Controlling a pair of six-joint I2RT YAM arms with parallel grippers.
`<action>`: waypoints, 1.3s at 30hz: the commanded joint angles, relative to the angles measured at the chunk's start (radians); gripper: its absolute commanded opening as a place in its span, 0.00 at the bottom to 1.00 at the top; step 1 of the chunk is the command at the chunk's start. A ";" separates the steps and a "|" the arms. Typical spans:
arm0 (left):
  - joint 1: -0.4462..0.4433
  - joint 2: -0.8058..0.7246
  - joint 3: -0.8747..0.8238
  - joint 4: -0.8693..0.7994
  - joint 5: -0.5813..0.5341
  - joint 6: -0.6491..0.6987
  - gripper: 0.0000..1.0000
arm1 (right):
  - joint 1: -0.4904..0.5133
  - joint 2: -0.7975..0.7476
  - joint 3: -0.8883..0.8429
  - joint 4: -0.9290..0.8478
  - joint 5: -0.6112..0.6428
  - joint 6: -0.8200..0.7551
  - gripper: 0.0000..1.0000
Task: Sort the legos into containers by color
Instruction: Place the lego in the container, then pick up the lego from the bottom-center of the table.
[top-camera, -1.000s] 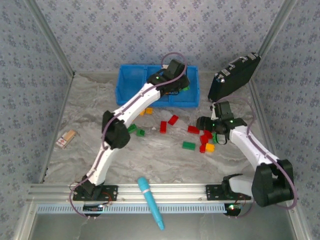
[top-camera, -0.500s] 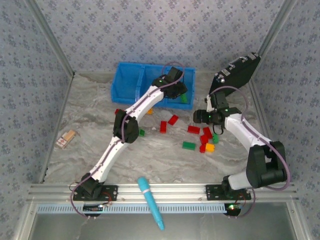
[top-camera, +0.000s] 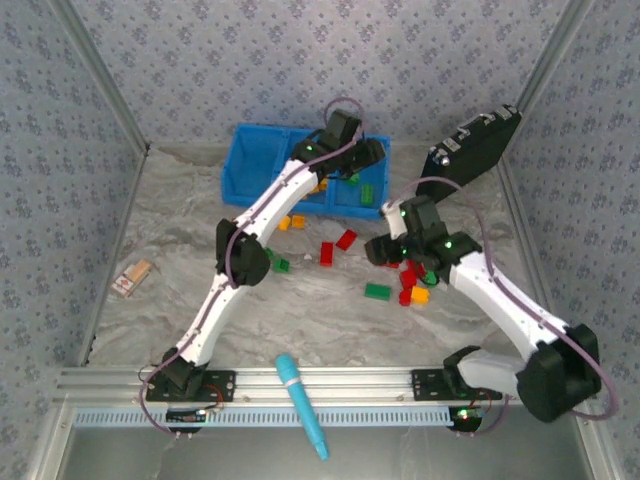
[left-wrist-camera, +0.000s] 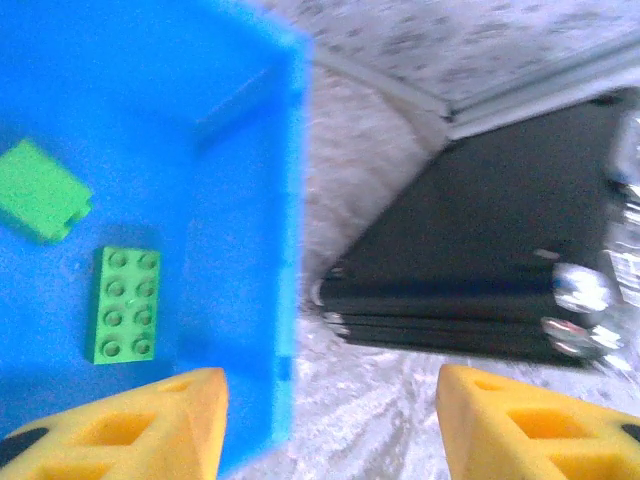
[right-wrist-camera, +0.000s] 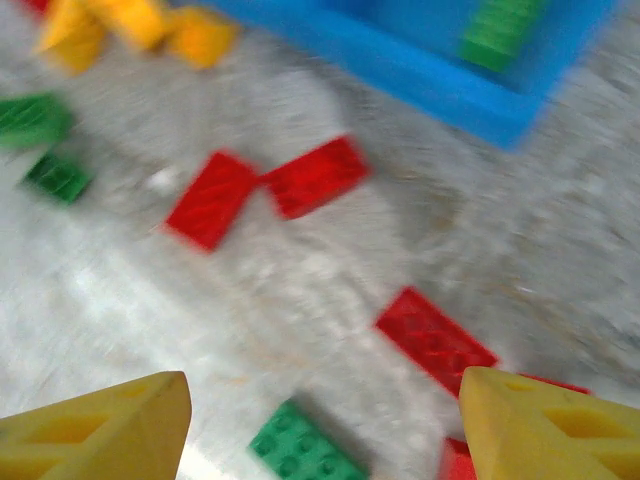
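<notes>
Left pincer: spread wide and empty, yellow fingers astride the right-hand wall of the blue bin, one over the compartment, the other over the bench.
Right pincer: also agape, nothing between its pads; well above the loose bricks in front of the bin.
Blue bin: at the far side of the bench, three compartments in a row, left arm stretched across it.
Right compartment: holding a studded green brick lying flat, and a smooth green brick apart from it.
First red brick: flat on the bench, touching a second red brick at one corner.
Third red brick: apart from those two, closer to the right pincer.
Dark green brick: on the bench near the lower edge of the right wrist view, between the two pads.
Orange-yellow bricks: small cluster on the bench, just in front of the bin.
Small green pieces: on the bench, left of the red ones; blurred.
Black case: just beside the bin's right end, tilted up.
Cyan tool: lying across the near rail, well apart from the bricks.
</notes>
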 joint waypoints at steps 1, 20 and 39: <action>0.010 -0.188 0.066 -0.071 0.047 0.186 0.59 | 0.102 -0.056 -0.089 -0.037 -0.054 -0.324 0.75; 0.297 -1.376 -1.341 0.133 -0.273 0.797 0.88 | 0.118 0.145 -0.174 -0.076 0.013 -0.817 0.94; 0.415 -1.387 -1.614 0.161 -0.326 0.752 0.91 | 0.081 0.377 -0.129 0.004 0.025 -0.828 0.79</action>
